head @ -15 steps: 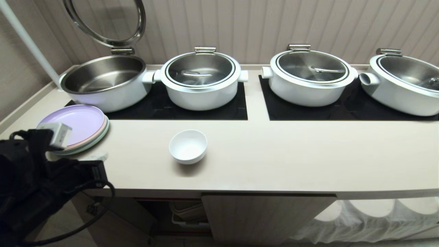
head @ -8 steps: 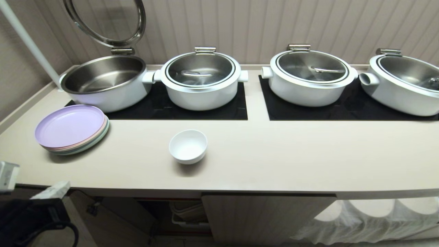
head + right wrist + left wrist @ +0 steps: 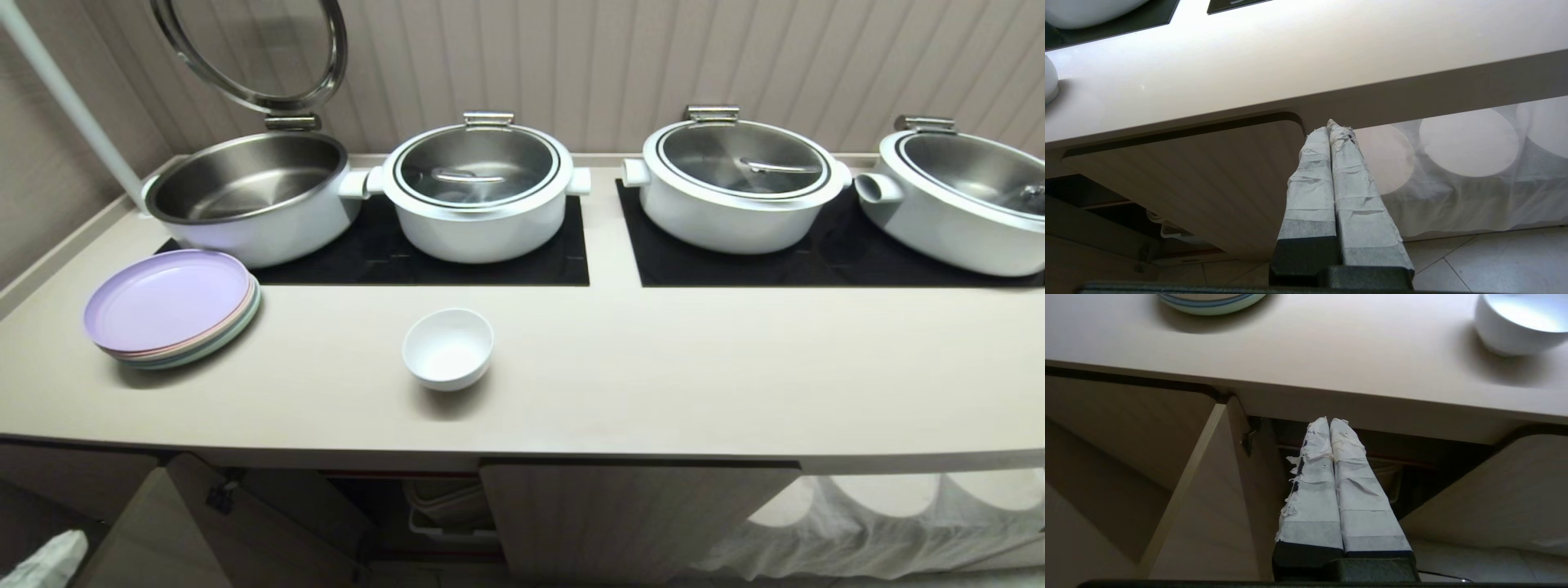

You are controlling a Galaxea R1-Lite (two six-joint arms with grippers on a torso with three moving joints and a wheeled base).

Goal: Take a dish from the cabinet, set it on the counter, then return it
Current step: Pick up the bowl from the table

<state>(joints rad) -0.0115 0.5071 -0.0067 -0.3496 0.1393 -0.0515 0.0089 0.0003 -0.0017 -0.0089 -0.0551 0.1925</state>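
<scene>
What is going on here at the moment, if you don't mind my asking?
Nothing is being held. The white bowl sits alone on the counter, in front of the pots and right of a stack of plates. Below, the cabinet stands open, its left door swung out. The left gripper is shut and empty, below the counter edge, facing that opening. The right gripper, also shut, is parked low by the closed door. The bowl's return is not yet done.

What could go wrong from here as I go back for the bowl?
1. The white bowl is glossy and deep; the left gripper, shut and below the counter, could tip it or let it slip.
2. The open cabinet door stands beside the left gripper's way in.
3. The plate stack sits near the bowl's left.
</scene>
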